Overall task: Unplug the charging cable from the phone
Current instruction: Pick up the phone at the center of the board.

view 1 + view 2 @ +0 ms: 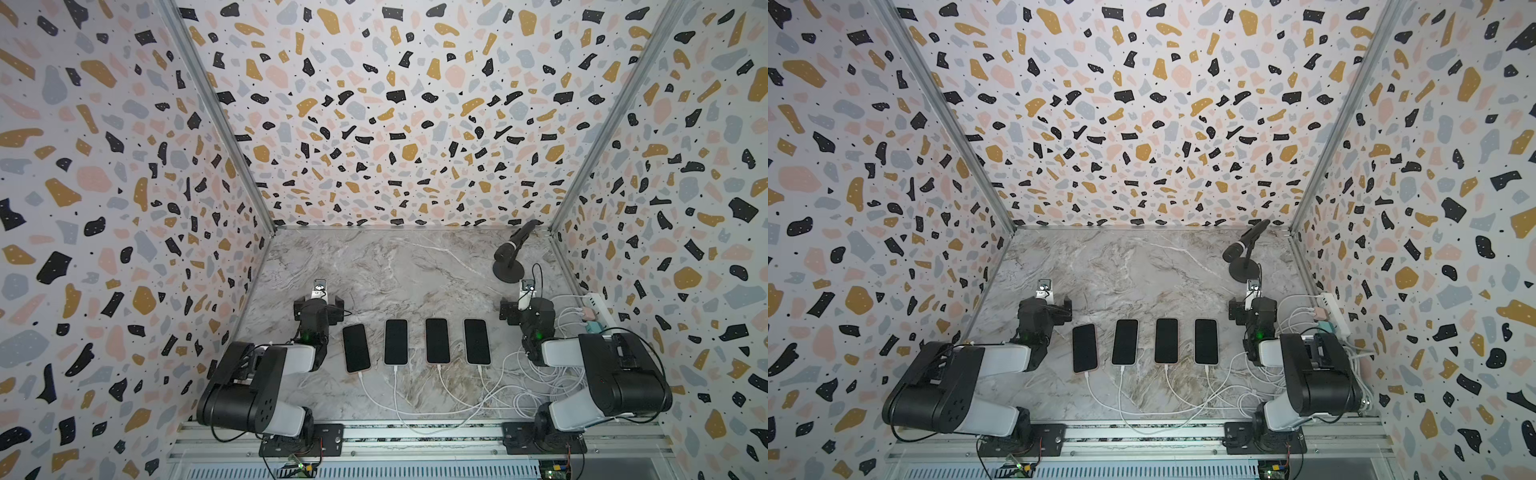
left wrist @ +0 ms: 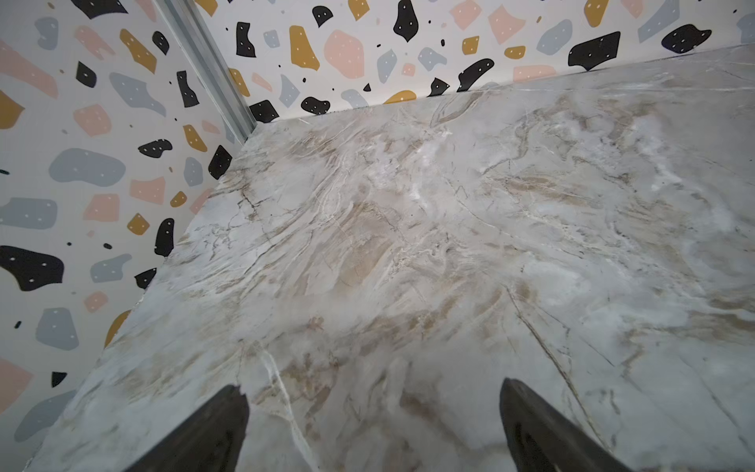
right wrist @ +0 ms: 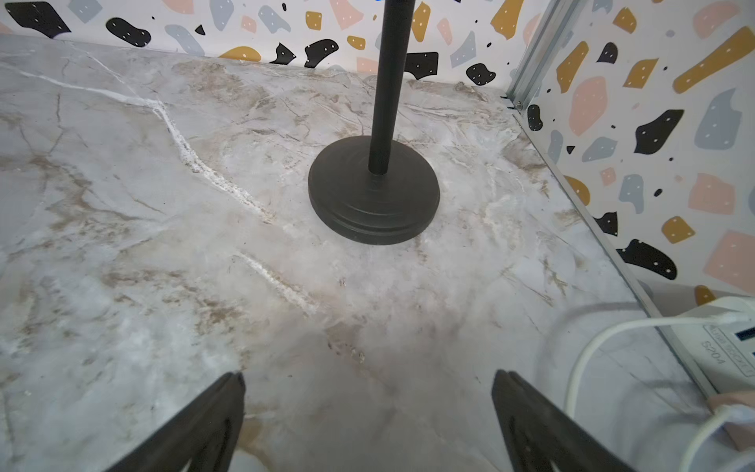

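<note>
Left gripper [image 2: 371, 392] & right gripper [image 3: 367, 382] are spread wide, nothing held. Phones [image 1: 396, 341] are laid flat in a row betw. them, cables [image 1: 395, 380] plugged at ends nearer arm bases. Judged: phone slick, light; cable limp. Stiff plug [image 1: 395, 368] to be pinched, phone pinned.

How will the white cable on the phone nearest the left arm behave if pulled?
Probably floppy: the charging cable lies in slack curves. The phone, loose on the smooth marble tabletop, may slide along rather than release. The tangled cables nearby might drag too.
</note>
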